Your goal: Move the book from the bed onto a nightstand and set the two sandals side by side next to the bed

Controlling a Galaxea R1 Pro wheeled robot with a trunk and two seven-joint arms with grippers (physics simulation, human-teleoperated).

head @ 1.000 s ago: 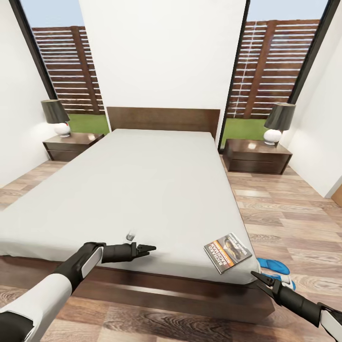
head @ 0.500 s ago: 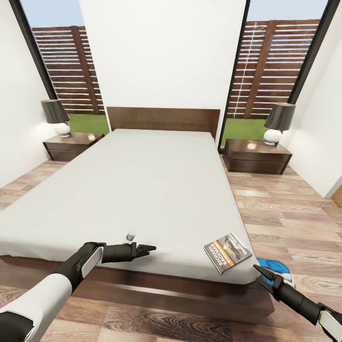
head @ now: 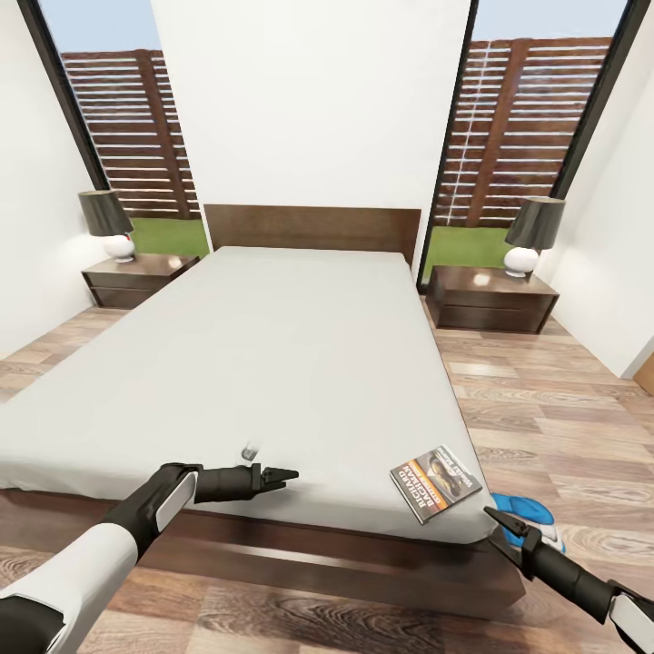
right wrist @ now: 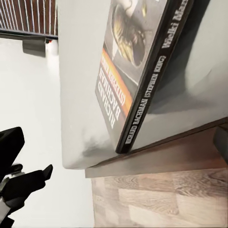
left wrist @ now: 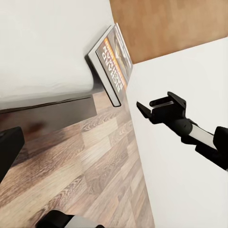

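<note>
We see the book [head: 435,483], thin, light and probably slick, flat at the bed's [head: 272,363] foot corner; our right gripper [head: 501,529], fingers parted and empty, should pinch its overhanging spine edge.

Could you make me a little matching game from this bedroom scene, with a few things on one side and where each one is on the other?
Things:
1. book
2. blue sandals
3. lamp
4. left gripper

Places:
A. on the wood floor beside the bed's near corner
B. on top of a nightstand
C. over the near edge of the mattress, empty
D. lying flat on the mattress near its corner

Pairs: 1-D, 2-A, 3-B, 4-C
</note>
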